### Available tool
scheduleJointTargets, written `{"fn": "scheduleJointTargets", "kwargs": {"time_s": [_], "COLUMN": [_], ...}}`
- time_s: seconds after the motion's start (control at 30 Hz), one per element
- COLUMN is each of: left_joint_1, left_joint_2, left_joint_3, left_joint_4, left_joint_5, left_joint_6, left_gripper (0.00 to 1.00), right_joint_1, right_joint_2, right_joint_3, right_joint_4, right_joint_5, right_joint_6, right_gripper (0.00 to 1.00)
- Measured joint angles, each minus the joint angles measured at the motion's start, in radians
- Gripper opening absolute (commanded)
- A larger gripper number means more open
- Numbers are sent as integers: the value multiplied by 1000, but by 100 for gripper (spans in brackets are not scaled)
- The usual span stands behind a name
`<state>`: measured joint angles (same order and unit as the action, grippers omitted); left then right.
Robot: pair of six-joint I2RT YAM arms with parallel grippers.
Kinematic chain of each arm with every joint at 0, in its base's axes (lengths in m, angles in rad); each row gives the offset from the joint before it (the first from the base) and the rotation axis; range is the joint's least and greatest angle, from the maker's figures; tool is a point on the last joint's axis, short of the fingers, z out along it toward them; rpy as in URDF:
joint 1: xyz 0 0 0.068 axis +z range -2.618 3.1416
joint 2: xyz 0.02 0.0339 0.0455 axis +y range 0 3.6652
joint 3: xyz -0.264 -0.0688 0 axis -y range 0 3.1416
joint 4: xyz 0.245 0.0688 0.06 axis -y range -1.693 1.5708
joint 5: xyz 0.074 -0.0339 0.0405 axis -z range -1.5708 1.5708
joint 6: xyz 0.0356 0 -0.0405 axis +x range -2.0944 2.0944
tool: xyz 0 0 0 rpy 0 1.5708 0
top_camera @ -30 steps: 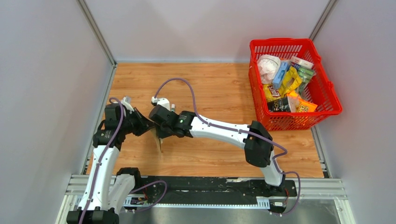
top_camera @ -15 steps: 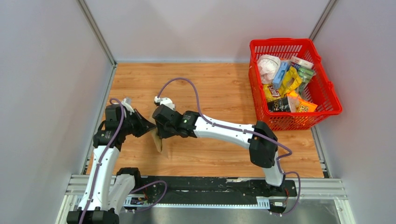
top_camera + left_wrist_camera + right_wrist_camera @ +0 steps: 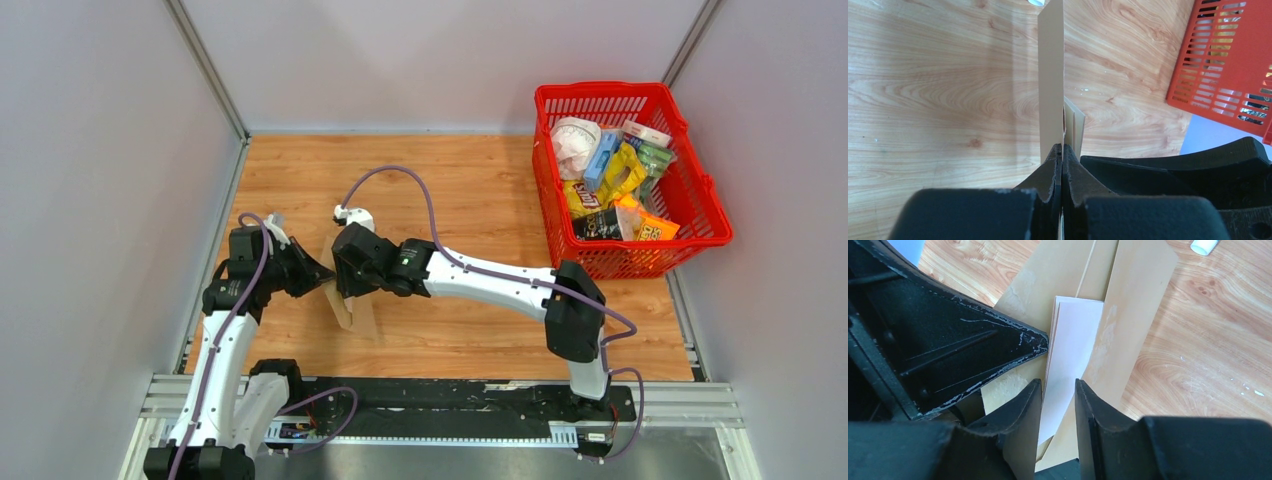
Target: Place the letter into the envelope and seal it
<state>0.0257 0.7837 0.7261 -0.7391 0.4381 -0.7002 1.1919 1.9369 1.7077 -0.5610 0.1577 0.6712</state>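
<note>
A red basket (image 3: 640, 258) of snacks (image 3: 620, 185); wooden table (image 3: 470, 190).

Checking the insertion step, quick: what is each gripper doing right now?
Left gripper: closed, pinching the envelope by its edge.
Right gripper: open, jaws apart around the letter, not clamping it.

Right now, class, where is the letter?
In the right wrist view the letter sits tucked partway into the envelope, directly ahead of the right gripper, left of the middle of the table.

One envelope (image 3: 352, 308), one letter (image 3: 1071, 347), one basket (image 3: 598, 88), two tools (image 3: 1062, 150) (image 3: 1058, 384).
</note>
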Motion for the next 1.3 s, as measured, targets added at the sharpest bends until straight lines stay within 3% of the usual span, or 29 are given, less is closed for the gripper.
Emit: {"fn": "scheduleJointTargets", "kwargs": {"time_s": [0.23,0.93,1.3], "left_joint_1": [0,0,-5], "left_joint_2": [0,-17,-17], "left_joint_3": [0,0,0], "left_joint_4": [0,-1,-12], "left_joint_5": [9,73,69], "left_joint_6": [0,3,3], "left_gripper": [0,0,0], "right_joint_1": [-3,-63,-63], "right_joint_2": [-7,-1,0], "right_joint_3": [-7,-26,-124], "right_joint_4": [11,52,108], "right_joint_5": [-10,-63,-105], "right_joint_6": [0,14,32], "right_gripper": [25,25,26]}}
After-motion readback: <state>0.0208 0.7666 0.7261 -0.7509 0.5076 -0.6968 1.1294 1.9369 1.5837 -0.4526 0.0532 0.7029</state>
